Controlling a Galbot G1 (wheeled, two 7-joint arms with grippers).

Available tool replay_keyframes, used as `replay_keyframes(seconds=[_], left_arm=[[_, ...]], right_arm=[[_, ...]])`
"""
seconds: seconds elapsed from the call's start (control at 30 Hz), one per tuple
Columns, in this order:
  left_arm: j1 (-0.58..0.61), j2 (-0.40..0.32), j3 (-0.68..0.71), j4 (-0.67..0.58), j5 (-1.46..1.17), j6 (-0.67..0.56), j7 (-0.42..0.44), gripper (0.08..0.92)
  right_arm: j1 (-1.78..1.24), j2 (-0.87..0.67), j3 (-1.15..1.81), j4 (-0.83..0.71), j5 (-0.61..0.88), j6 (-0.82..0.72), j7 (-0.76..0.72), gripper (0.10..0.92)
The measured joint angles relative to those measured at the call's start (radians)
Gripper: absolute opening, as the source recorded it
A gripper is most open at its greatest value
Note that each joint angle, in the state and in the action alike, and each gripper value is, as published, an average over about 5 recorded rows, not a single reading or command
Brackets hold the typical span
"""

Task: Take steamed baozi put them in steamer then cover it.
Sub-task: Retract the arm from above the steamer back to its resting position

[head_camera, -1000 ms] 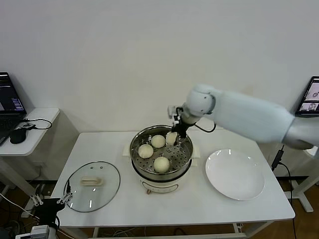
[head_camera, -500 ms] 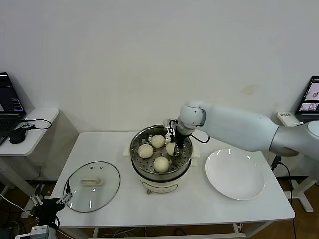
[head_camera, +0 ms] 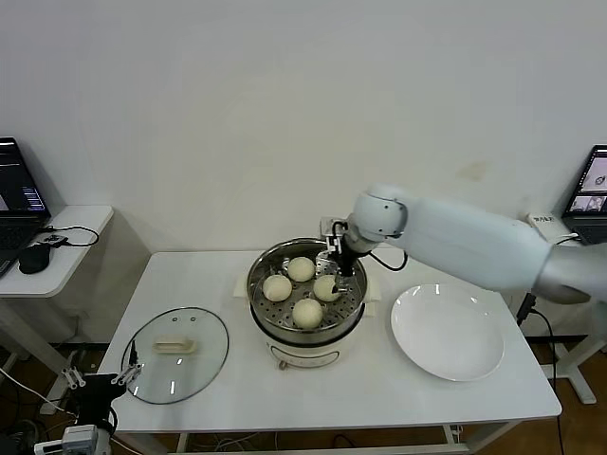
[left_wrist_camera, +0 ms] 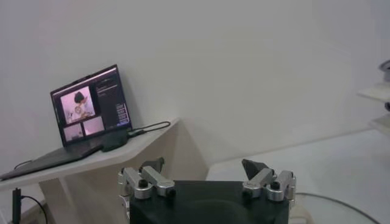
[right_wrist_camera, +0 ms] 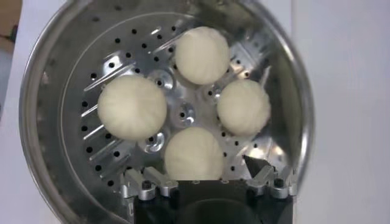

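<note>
Steel steamer stands upright mid-table, mouth up, all four baozi on its tray. Your right gripper hangs over the rim, fingers spread, holding nothing. Left gripper waits open, off-table.

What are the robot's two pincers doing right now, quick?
Left pincer: open, holding nothing, parked away from the pot.
Right pincer: open, holding nothing, just above the fourth bun in the steamer.
</note>
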Motion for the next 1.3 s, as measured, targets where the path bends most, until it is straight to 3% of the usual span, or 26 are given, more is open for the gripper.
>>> replay_keyframes(seconds=[0.27,0.53,0.97,1.3], left_arm=[[-0.012,0.005,0.011,0.018,-0.001,-0.005,-0.002,0.823],[-0.029,0.000,0.029,0.037,0.010,-0.016,-0.012,0.823],[-0.060,-0.008,0.065,0.088,0.170,-0.053,-0.085,0.823],[-0.055,0.020,0.028,0.156,0.624,-0.128,-0.125,0.823]], right_arm=[[-0.176,-0.190,0.199,0.169,0.061,0.069,0.276,0.823],[-0.652,-0.269,0.678,0.307,0.044,0.289,0.516,0.823],[-1.425,0.010,1.485,0.399,-0.075,0.649,0.543,0.823],[-1.727,0.232,1.847,0.408,-0.126,0.768,0.591,0.823]])
